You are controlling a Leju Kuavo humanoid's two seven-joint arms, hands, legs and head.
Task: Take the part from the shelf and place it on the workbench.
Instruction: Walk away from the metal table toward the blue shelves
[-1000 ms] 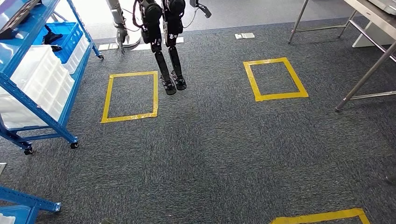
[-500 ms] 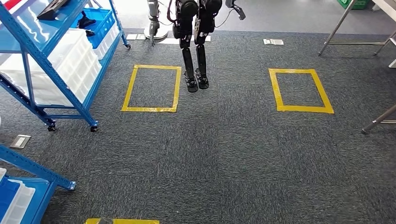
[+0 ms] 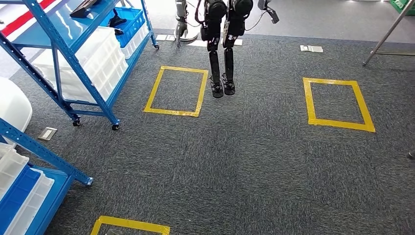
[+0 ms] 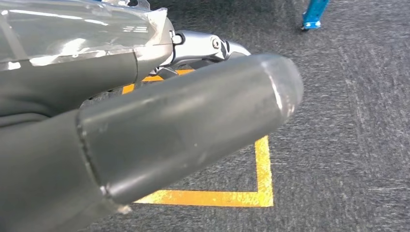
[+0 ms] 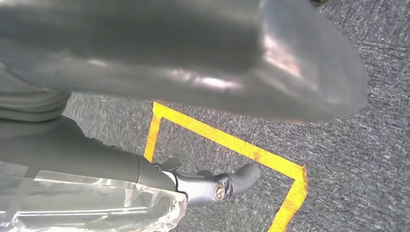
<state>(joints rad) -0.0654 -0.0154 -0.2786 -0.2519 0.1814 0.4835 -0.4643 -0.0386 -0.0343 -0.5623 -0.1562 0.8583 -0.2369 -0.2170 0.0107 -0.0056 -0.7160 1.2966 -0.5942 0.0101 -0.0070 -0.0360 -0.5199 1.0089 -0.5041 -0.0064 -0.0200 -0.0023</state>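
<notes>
A blue wheeled shelf (image 3: 73,36) stands at the left in the head view, with white bins (image 3: 93,58) on its lower levels. A dark part (image 3: 116,20) lies in a blue bin (image 3: 129,22) at its far end. Another dark flat piece (image 3: 85,7) rests on the top level. A metal leg of the workbench (image 3: 389,32) shows at the far right. My left hand (image 4: 183,111) hangs over the carpet, fingers apart, holding nothing. My right hand (image 5: 193,63) hangs the same way, with nothing in it.
Another humanoid robot (image 3: 222,44) hangs ahead at the far side. Yellow tape squares (image 3: 152,90) (image 3: 309,100) mark the grey carpet, with a third (image 3: 129,225) at my feet. A second blue shelf (image 3: 34,149) with bins and a white rounded object (image 3: 12,105) stand close at the left.
The whole picture has slid to the right: my view has turned left. The shelves come further in at the left and the workbench legs have nearly left at the right.
</notes>
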